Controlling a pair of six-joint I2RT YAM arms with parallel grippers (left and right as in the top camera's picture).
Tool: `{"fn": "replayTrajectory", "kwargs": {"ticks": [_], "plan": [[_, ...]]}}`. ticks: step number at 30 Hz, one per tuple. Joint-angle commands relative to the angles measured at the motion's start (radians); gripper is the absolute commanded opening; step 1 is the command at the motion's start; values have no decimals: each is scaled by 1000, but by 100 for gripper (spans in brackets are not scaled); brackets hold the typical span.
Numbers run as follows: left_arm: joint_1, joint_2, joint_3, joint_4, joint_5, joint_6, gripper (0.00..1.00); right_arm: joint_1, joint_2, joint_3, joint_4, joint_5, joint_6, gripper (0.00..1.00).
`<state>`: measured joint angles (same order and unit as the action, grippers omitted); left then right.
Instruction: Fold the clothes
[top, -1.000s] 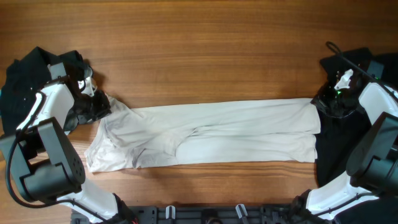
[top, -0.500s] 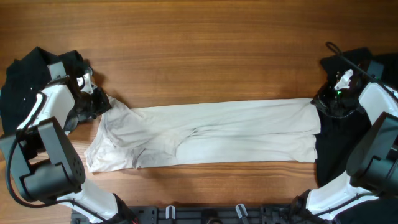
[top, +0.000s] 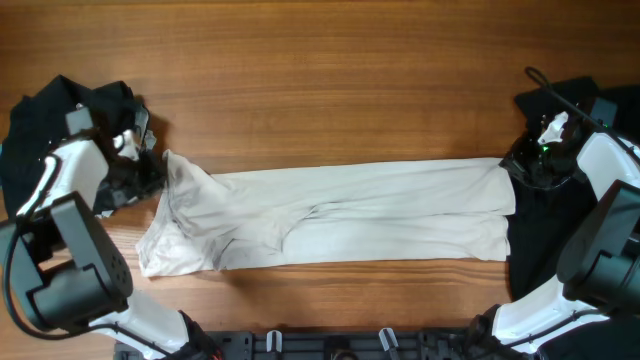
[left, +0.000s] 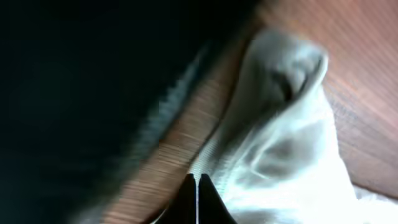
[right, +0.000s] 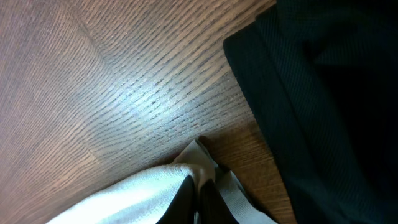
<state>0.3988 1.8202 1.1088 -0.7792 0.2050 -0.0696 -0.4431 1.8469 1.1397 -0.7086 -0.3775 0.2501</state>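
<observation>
Heads up: your left wrist view is badly blurred, and its left half is a dark smear, probably the black garment (left: 74, 93). From overhead, both sets of fingertips are hidden under the arms. Your left gripper (left: 198, 193) is shut on nothing, just beside a bunched corner of the cream T-shirt (top: 330, 215), which stretches between your two grippers. Your right gripper (right: 198, 202) is clamped on the opposite corner, low against the table (right: 112, 74), with the other black garment (right: 329, 93) just beside it.

Can't read a single word, brand or number anywhere, tbh. Plain cream T-shirt (top: 380, 210), plain black garments (top: 40, 110), bare wood counter (top: 330, 80), zero legible lettering on any of it.
</observation>
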Motion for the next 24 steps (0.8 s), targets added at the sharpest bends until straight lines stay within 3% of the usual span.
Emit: {"fn": "replayTrajectory", "kwargs": {"ticks": [1,5,8,10,15,18,20,24], "plan": [[32,-55,30,6,25,-31,4,0,2,19,2,-16,15,4],[-16,-53,29,39,187,15,24,0,2,19,2,-16,15,5],[-81,-53,26,49,181,47,40,0,2,20,2,-16,15,5],[-122,-50,23,56,108,47,43,0,2,19,2,-16,15,5],[-150,24,23,66,41,42,41,0,2,20,1,-16,15,5],[-150,87,23,77,40,36,31,0,2,19,1,-16,14,5],[-148,97,23,77,39,36,7,0,2,19,1,-16,15,5],[-103,84,52,27,-57,-21,4,0,2,19,3,-16,14,5]]}}
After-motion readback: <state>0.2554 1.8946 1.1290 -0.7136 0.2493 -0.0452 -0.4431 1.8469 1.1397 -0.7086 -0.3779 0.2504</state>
